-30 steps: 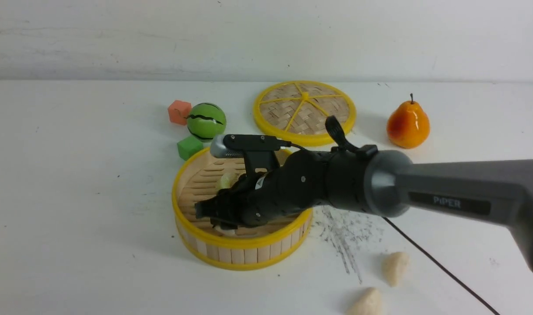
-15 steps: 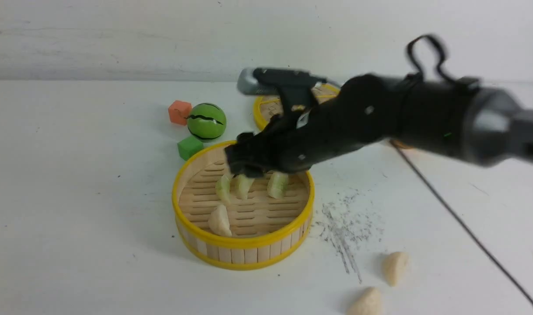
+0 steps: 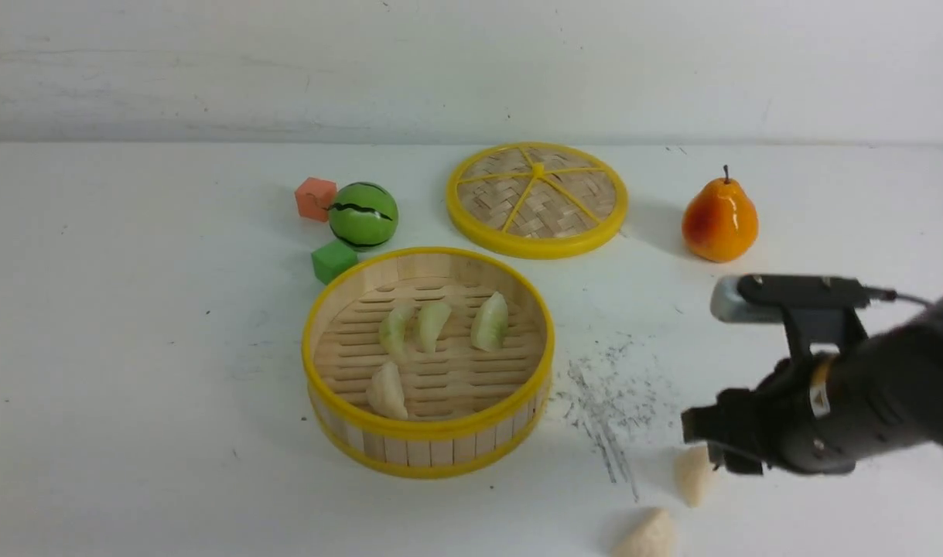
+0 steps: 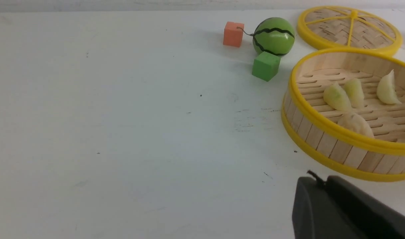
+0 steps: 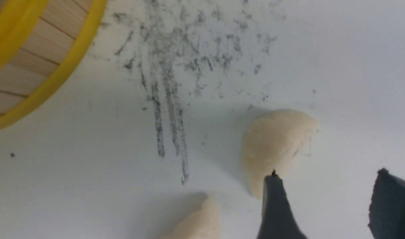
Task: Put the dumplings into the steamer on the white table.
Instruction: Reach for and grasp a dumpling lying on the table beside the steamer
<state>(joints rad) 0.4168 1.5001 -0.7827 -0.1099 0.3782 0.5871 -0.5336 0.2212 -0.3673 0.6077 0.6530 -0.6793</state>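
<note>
Right wrist view shows the right tool (image 5: pixel 328 172) low over the table (image 5: pixel 72 172), its jaws spread wide with nothing between them. A cream dumpling (image 5: pixel 277 142) lies just beside the grey scratch marks (image 5: pixel 175 76). The tip of one finger (image 5: pixel 272 205) overlaps the dumpling's edge in this picture, so the dumpling sits to one side of the gap rather than inside it. A second cream dumpling (image 5: pixel 197 220) lies near the first but apart from it.

In the front view the steamer (image 3: pixel 428 427) stands on the table to the left of the right tool. It holds three green dumplings (image 3: pixel 432 325) in a row, and a fourth dumpling (image 3: pixel 386 391), cream, lies in front of them. That leaves two still to go in, both close to the right tool.

The step in hand looks like the reach for the cream dumpling. To do it well, the right tool should slide sideways until the dumpling is centred between the jaws, which should close across its thin side rather than its length. It should go down until the tips are nearly on the table, then close gently, since the piece is probably soft and could squirt out. It should also stay clear of the second cream dumpling so as not to knock it away.

Of the left tool (image 4: pixel 338 212), the left wrist view shows only a dark edge; its jaws are nearly shut.
</note>
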